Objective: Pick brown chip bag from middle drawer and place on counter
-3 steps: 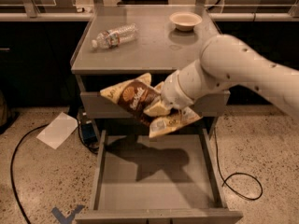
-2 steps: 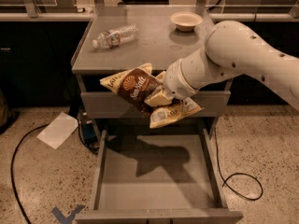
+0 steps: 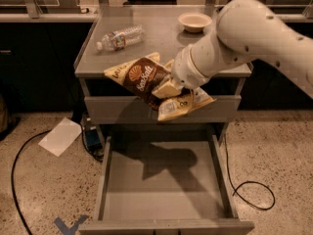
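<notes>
— Where is the claw [image 3: 168, 88]?
— It hangs at the counter's [image 3: 161, 38] front edge, gripping the brown chip bag [image 3: 142, 77], it seems; the bag hides most of its grip.
— And the middle drawer [image 3: 161, 190]?
— Open below, with the bag's shadow on its floor. A water bottle [image 3: 120, 37] and a bowl [image 3: 194, 21] sit on the counter.

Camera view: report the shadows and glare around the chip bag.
Camera view: lit from above; the brown chip bag, held by the pincer before the counter edge, and the arm cast a soft dark shadow on the middle drawer floor; the counter shows faint sheen, no harsh glare.
</notes>
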Available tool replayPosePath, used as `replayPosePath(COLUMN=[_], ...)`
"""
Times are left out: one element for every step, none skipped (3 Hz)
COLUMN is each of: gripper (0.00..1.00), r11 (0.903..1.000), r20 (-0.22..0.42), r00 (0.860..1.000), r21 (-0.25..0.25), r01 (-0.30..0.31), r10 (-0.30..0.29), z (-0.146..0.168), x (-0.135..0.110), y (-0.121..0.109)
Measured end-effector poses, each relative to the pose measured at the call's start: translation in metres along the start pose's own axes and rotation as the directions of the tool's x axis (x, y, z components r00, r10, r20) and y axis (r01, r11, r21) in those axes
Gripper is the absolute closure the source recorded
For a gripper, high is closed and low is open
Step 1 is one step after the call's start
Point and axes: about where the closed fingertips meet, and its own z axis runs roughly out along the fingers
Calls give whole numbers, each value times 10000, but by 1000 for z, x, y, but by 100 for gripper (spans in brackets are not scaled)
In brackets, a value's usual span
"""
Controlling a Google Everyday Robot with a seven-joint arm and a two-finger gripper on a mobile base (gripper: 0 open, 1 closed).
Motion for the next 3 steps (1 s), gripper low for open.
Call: replayPosePath(gripper=[100, 100, 100], r11=[9985, 9966, 9959], r20=[-45, -304, -1084], r00=[9987, 9961, 9918], r21=[190, 40, -672], r01=[508, 829, 612], r10=[-507, -827, -683], z=[-43, -58, -36], x=[-38, -56, -50], y=[-33, -69, -116])
